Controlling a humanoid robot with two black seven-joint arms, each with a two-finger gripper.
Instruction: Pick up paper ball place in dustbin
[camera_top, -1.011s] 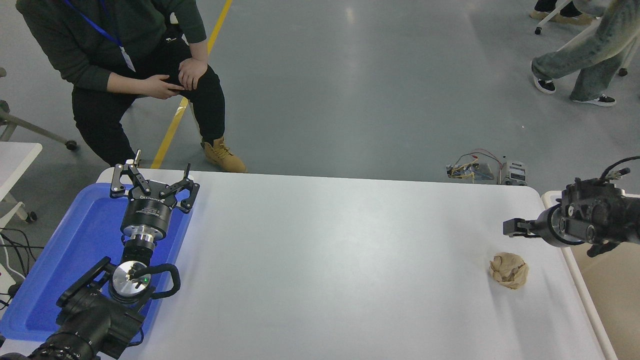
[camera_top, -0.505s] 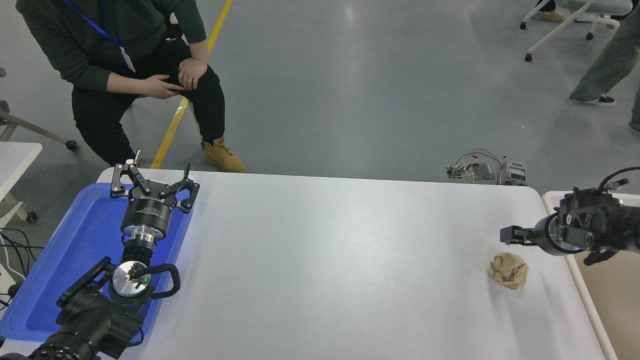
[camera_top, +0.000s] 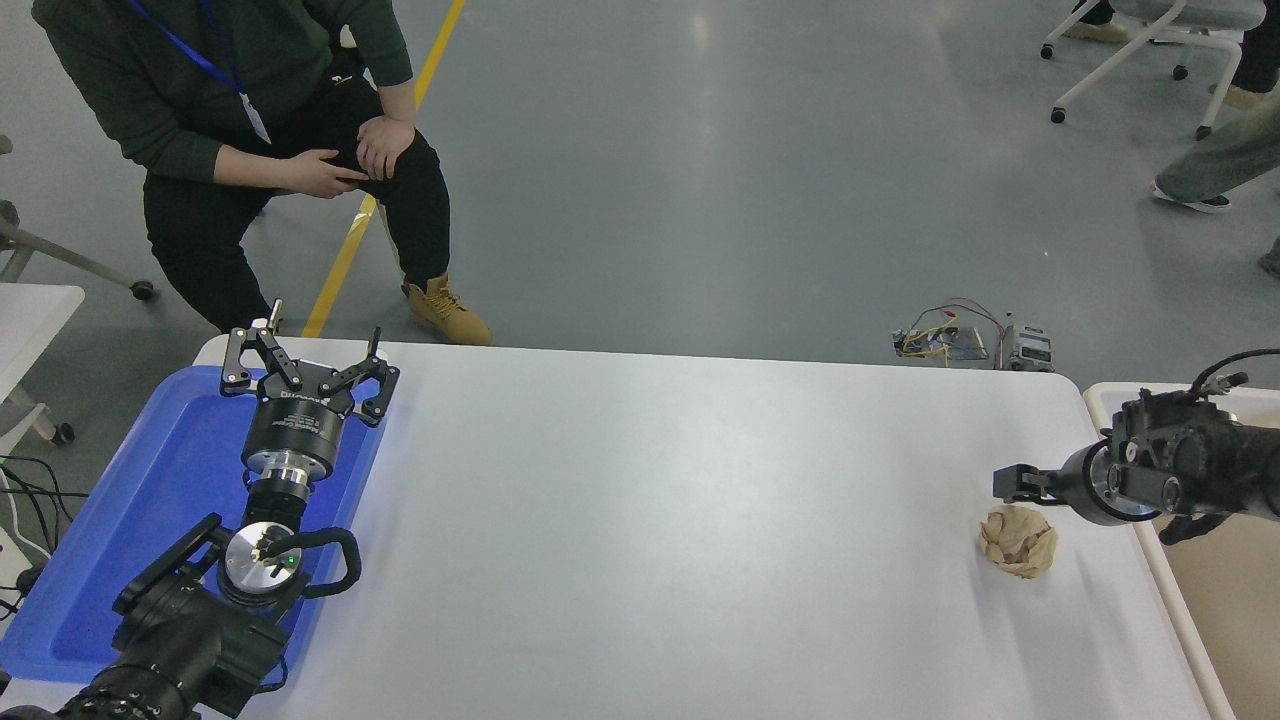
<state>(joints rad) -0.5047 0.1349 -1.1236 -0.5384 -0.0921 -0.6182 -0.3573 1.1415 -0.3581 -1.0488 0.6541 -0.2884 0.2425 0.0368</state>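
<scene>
The tan-brown paper ball (camera_top: 1018, 541) lies on the white table (camera_top: 650, 520) near its right edge. My right gripper (camera_top: 1012, 483) comes in from the right edge, pointing left, and hovers just beyond and above the ball without touching it; it is seen side-on. The dustbin (camera_top: 1166, 592) stands off the table's right side, and only its off-white rim and part of a beige inner wall show. My left gripper (camera_top: 305, 365) is parked open over the blue tray at the lower left.
A shallow blue tray (camera_top: 150, 500) lies at the table's left end under the left arm. A person sits beyond the far left corner. Loose wires and electronics (camera_top: 965, 342) lie on the floor past the far edge.
My right gripper has moved a little left and nearer to me, closing in on the paper ball. The ball has not moved. A walking person at the top right has moved on.
</scene>
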